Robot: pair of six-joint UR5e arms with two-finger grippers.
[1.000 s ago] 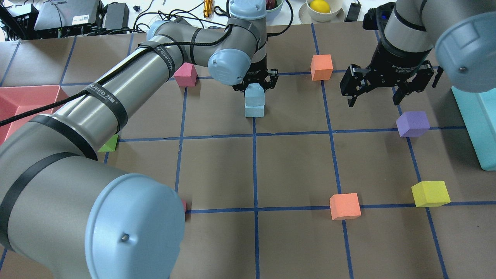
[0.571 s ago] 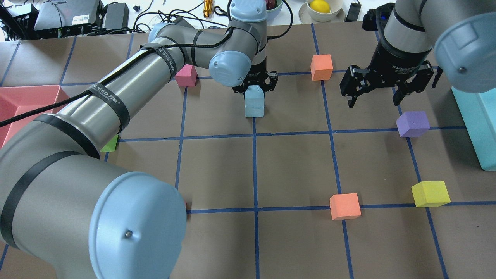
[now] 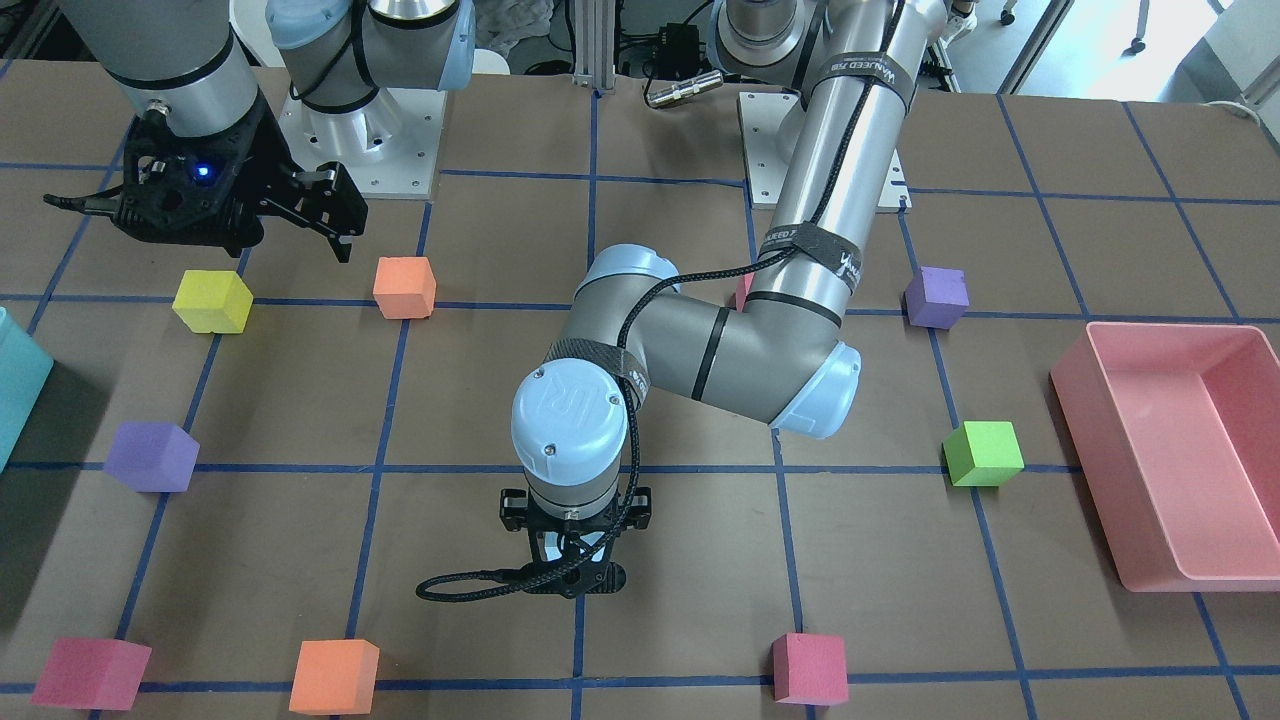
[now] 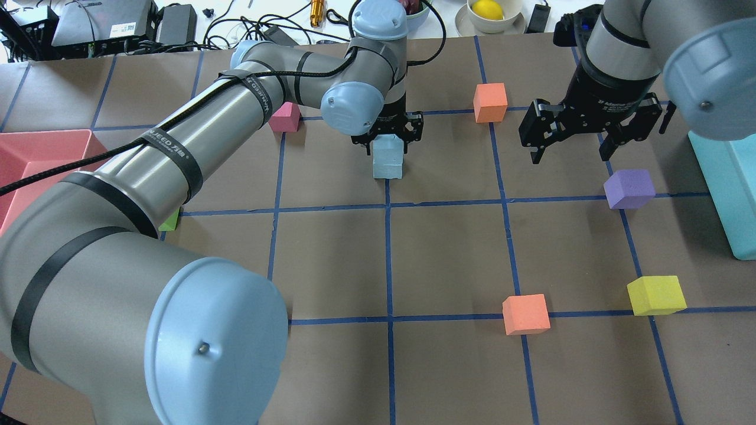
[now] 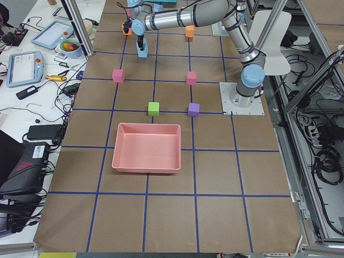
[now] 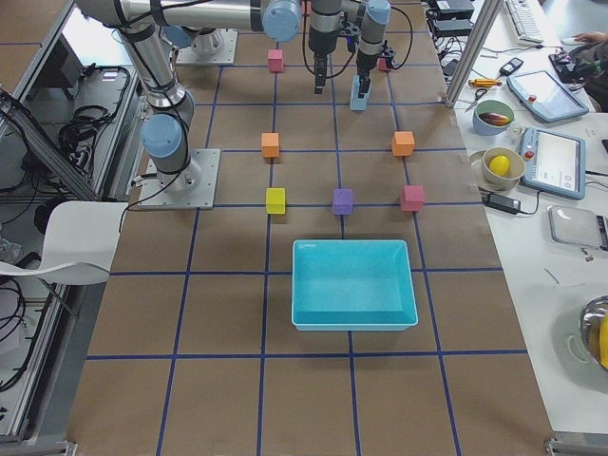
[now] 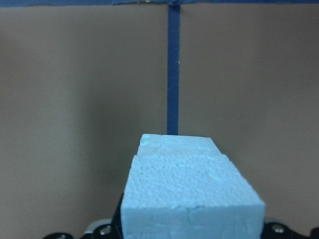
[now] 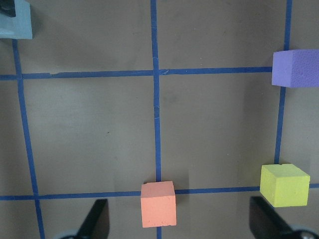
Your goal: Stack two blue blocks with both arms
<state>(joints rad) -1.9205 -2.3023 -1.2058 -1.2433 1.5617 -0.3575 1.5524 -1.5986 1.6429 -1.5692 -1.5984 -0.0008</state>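
Observation:
Two sky-blue blocks stand as one column near the table's far middle: the lower block [image 4: 388, 170] is on the table and the upper block [image 4: 388, 146] rests on it, edges nearly flush. My left gripper [image 4: 387, 134] is opening around the upper block from above. In the left wrist view the upper block [image 7: 192, 199] fills the bottom and the lower block [image 7: 177, 143] shows just beyond it. The stack also shows in the exterior right view [image 6: 359, 95]. My right gripper [image 4: 570, 154] hangs open and empty above the table, well to the right of the stack.
An orange cube [image 4: 490, 102] and a pink cube [image 4: 285, 117] flank the stack. A purple cube [image 4: 629, 189], a yellow cube [image 4: 655, 295] and another orange cube [image 4: 525, 314] lie on the right. A teal bin [image 4: 726, 189] stands at the right edge, a pink tray [image 4: 35, 156] at the left.
My left gripper has come down with the upper blue block, closing the gap until it sits on the lower one. The right arm has hardly moved.

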